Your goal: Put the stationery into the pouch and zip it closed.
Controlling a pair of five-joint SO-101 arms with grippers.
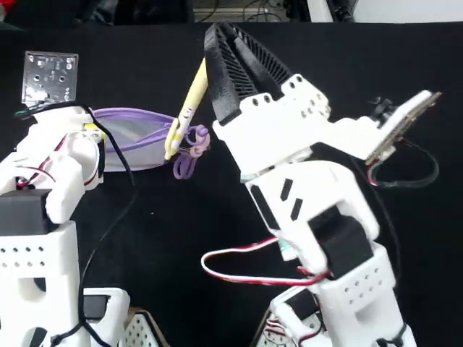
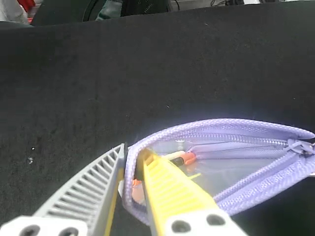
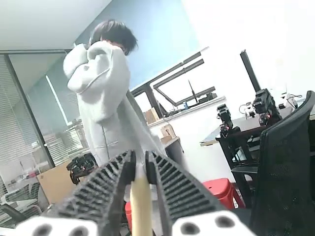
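Right gripper (image 3: pixel 140 156) is narrow. Both black fingers (image 3: pixel 106 184) press on a pale yellow pen (image 3: pixel 141 206) that runs down the gap between them. In the high view this gripper (image 1: pixel 217 36) points toward 11 o'clock, raised above the black table (image 1: pixel 166 231), and holds the pen (image 1: pixel 189 108) by its upper end. The pen slants down toward 7 o'clock, with its lower tip at the 3 o'clock end of the pouch (image 1: pixel 134 134). Cannot tell whether the tip is inside the mouth or just over it.

Left gripper (image 2: pixel 132 151) is almost closed and pinches the pouch rim (image 2: pixel 231 132) at one end. Its grey finger (image 2: pixel 93 189) is outside the purple edge and its yellow finger (image 2: pixel 167 189) is inside the mouth, with the rim caught between the two.

The pouch lies flat on the table at about 10 o'clock in the high view, long axis running 9 to 3 o'clock. The left arm covers its 9 o'clock end. The mouth gapes and the zipper is undone. The zipper pull (image 2: pixel 295 146) sits at the end away from the left gripper. A looped purple cord (image 1: pixel 192 155) lies at that same end, just beside the pen's lower tip. Inside the pouch an orange-tipped item (image 2: pixel 179 158) lies near the yellow finger. What kind of stationery it is, cannot tell.

The right arm's base stands at 4 o'clock from the pouch, well apart from it.
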